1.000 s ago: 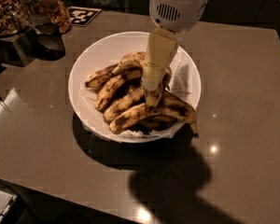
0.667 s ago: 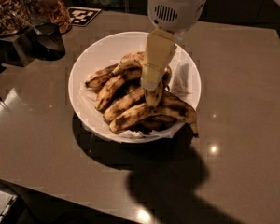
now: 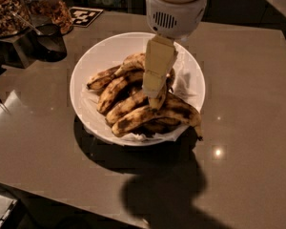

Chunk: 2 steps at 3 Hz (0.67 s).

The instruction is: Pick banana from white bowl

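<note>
A large white bowl (image 3: 88,66) lined with white paper stands in the middle of a brown table and holds several overripe bananas. My gripper (image 3: 157,103) hovers open above the pile. Its tip is above a thick, arched yellow banana (image 3: 127,109) with brown blotches. A long banana (image 3: 174,112) with a thin stem jutting over the right rim lies in front of it. Darker bananas (image 3: 115,87) lie to the left and behind. The cream gripper body hides the bananas behind it.
Glass jars of nuts (image 3: 5,6) and a dark container (image 3: 50,42) stand at the back left. A black and white marker tag (image 3: 85,15) lies behind the bowl. The table's front edge (image 3: 62,197) runs along the bottom left.
</note>
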Available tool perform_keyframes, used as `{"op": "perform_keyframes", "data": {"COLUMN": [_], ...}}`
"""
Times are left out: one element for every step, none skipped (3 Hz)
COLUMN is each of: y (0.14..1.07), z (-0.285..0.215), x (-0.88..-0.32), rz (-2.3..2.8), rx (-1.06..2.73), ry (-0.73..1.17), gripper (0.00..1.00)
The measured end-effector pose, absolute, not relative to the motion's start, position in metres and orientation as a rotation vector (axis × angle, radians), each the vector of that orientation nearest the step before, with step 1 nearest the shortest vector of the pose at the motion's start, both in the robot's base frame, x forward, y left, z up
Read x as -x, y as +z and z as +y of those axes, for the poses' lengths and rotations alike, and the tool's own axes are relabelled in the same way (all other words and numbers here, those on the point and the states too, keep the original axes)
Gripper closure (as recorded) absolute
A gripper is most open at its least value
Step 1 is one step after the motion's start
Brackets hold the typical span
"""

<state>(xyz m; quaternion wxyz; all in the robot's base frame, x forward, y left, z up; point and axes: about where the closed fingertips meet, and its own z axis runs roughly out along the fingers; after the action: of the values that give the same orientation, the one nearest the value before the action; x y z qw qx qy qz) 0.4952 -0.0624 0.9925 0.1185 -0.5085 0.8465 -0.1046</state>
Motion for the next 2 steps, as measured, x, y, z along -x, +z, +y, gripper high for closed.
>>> {"op": "perform_keyframes", "data": {"y": [0.992,0.988], "z": [-0.062,-0.047], "x": [-0.495,-0.499], "rz": [2.475,2.492], "rx": [1.487,1.477], "ry": [-0.306,-0.309], "gripper": [0.0,0.0]}}
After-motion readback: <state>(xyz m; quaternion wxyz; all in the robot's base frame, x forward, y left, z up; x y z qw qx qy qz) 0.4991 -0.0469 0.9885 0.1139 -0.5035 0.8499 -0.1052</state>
